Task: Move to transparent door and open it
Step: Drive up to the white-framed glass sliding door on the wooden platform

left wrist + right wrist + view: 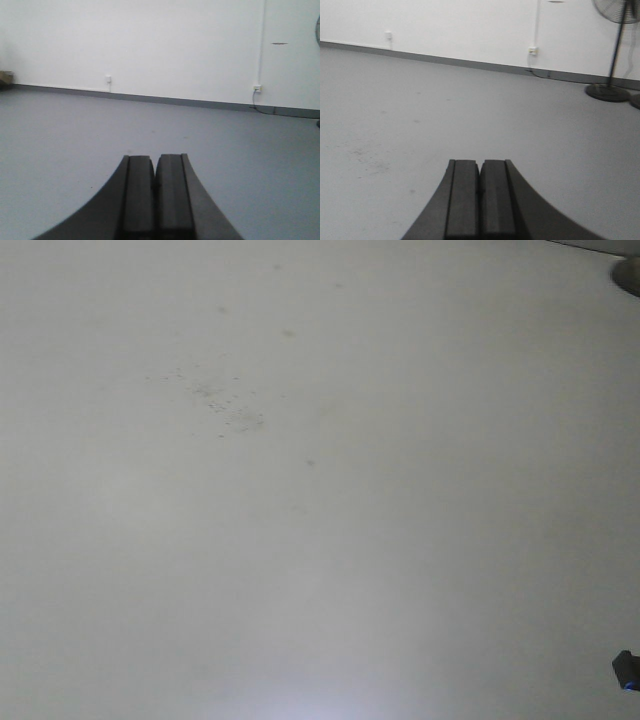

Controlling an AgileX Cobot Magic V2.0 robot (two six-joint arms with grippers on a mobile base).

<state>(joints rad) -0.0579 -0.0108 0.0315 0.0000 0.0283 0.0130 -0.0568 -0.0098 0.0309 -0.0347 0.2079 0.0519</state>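
Door status: the transparent door is not in any of the three views. No glass, no white frame, no handle. My read is that we're at the approach stage and the base has yet to find it.

Left pincer (155, 162): pads pressed flat together, nothing held. Right pincer (480, 167): same, fully closed and empty. Both point about level and forward over bare floor (420, 115). That looks like a tucked transit pose, which makes sense with nothing to grab yet and less sticking out while driving.

View differences:
- The front camera is pitched down and shows only grey floor with a patch of dark speckles (225, 405). A rounded dark edge (628, 275) sits in the top right corner and a small dark-blue part (627, 670) at the lower right edge. I can't tell what either one is. There's no horizon, so it's useless for locating the door right now.
- The left wrist view shows the white wall (150, 40), the grey baseboard (175, 100), two sockets (257, 88) and a vertical conduit (261, 45) dropping to the right-hand one.
- The right wrist view adds a standing fan (617, 10) with its round base (607, 92) on the floor near the wall. The left wrist view catches only a dark sliver at its right edge, and I can't tell what it is.

The wall ahead is solid, so the door is probably off to one side or behind. I'd expect a base turn before any arm motion.
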